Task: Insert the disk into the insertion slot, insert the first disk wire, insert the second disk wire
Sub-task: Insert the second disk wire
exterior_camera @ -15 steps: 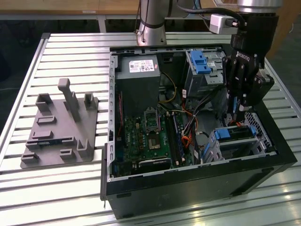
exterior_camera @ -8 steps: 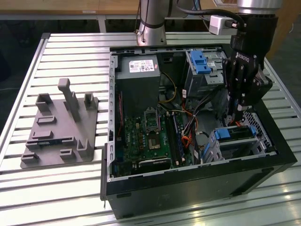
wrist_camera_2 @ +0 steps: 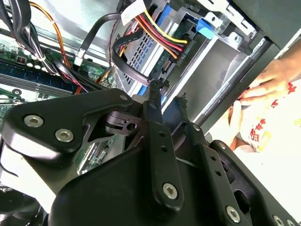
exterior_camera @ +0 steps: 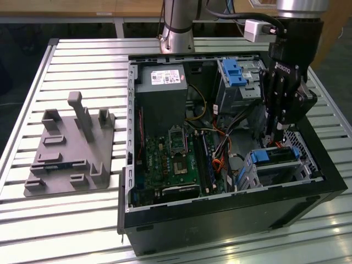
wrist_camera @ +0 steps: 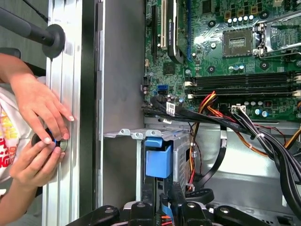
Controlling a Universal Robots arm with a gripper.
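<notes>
Now disk (exterior_camera: 275,155) seated in slot (exterior_camera: 286,170), exterior view's right, near corner of case (exterior_camera: 220,220). End effector (wrist_camera_2: 168,92) above its connector end, fingers narrowly parted, grasping nothing. Wires likely limp; grip stiff plug.

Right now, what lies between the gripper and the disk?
In the second wrist view, a black cable loops across the stretch between the gripper and the disk, beside a red, yellow and black wire bundle running to the disk's end.
</notes>
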